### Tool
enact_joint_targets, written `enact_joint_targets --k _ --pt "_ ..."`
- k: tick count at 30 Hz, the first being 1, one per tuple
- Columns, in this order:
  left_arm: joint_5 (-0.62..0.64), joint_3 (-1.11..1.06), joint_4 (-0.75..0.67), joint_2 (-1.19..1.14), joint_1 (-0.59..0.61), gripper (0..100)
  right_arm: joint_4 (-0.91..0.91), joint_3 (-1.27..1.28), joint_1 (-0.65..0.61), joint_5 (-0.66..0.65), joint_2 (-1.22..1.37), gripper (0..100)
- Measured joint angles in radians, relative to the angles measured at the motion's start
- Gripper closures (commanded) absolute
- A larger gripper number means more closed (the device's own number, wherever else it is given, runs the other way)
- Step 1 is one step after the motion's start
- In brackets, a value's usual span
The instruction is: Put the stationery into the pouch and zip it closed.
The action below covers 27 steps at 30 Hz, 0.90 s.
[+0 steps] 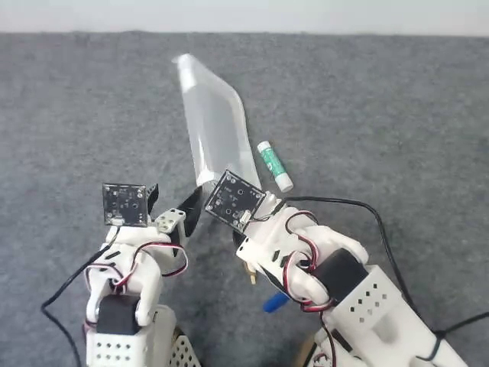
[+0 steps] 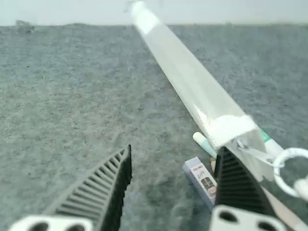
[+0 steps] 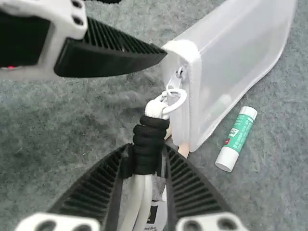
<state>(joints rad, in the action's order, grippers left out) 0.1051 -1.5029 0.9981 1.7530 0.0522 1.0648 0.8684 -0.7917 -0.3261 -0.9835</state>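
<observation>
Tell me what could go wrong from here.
1. The right gripper is shut on the zip's cord while the glue stick and a small box lie outside the pouch. Zipping now would likely leave them out.
2. The left gripper is open at the pouch's end and does not clamp it. A pull on the cord may drag the pouch rather than run the zip.
</observation>
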Motion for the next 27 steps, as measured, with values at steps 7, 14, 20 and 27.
enact_joint_targets --k 7,14,20,27 --pt "-0.003 0.0 0.012 -0.003 0.003 64 0.0 0.037 -0.003 -0.003 0.0 99.3" --pt "-0.028 0.0 0.061 -0.003 -0.071 64 0.0 0.037 -0.008 -0.003 0.0 99.3" --pt "-0.049 0.002 0.109 0.0 -0.086 64 0.0 0.037 -0.003 -0.003 0.0 99.3" --pt "-0.087 0.002 0.133 -0.003 -0.089 64 0.0 0.037 -0.005 -0.003 0.0 99.3"
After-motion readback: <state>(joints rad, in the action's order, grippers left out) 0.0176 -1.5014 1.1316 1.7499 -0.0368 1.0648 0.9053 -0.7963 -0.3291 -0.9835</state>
